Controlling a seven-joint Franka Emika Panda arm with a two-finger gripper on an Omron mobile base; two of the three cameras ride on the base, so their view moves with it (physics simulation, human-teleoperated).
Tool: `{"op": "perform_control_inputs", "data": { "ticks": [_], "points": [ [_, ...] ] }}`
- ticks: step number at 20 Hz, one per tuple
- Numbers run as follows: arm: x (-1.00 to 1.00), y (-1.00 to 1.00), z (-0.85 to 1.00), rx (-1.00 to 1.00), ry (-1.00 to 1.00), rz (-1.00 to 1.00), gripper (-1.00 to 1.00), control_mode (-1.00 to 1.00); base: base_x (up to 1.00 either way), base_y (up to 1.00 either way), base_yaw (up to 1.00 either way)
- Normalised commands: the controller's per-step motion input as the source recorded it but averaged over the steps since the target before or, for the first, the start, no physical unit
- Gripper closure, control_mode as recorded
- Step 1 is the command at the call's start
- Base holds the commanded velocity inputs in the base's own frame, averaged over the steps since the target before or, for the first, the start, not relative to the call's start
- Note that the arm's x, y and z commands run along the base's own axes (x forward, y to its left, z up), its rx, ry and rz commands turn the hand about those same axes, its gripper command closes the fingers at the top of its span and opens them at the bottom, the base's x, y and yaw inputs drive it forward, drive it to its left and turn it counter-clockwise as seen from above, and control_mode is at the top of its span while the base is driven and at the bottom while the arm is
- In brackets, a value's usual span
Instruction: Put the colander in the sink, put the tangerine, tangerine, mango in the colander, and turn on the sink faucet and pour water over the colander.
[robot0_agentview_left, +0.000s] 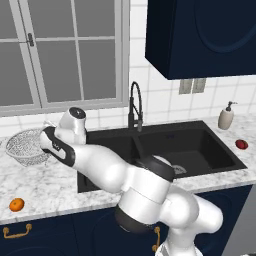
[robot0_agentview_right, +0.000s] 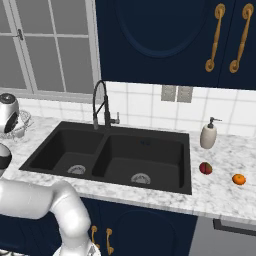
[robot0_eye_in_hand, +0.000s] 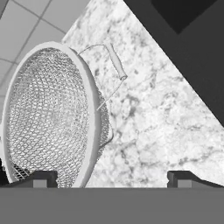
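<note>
Reaching over the speckled white stone counter (robot0_agentview_left: 45, 182), the gripper (robot0_eye_in_hand: 111, 177) holds its fingers wide apart beside the round silvery mesh colander (robot0_eye_in_hand: 48, 113), seemingly ready to grab its rim.

The colander (robot0_eye_in_hand: 50, 118) sits on the worktop (robot0_eye_in_hand: 148, 127) just ahead of the left one of the fingers (robot0_eye_in_hand: 41, 179), with the sink (robot0_eye_in_hand: 183, 39) beyond the right finger.

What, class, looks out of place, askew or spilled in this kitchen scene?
Nothing is spilled or damaged. The colander sits upright on the counter left of the dry sink; fruits lie scattered on the counter, none knocked over.
</note>
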Motion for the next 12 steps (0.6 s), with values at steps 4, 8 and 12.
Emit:
{"op": "perform_control_inputs", "data": {
  "ticks": [4,8,12],
  "points": [
    [0.45,0.40,0.00,0.00,0.05,0.00,-1.00,-1.00,0.00,0.00,0.00],
    [0.40,0.34,0.00,0.00,0.14,-0.01,-1.00,-1.00,0.00,0.00,0.00],
    [0.41,0.34,-0.02,-0.03,0.17,-0.02,-1.00,-1.00,0.00,0.00,0.00]
  ]
}}
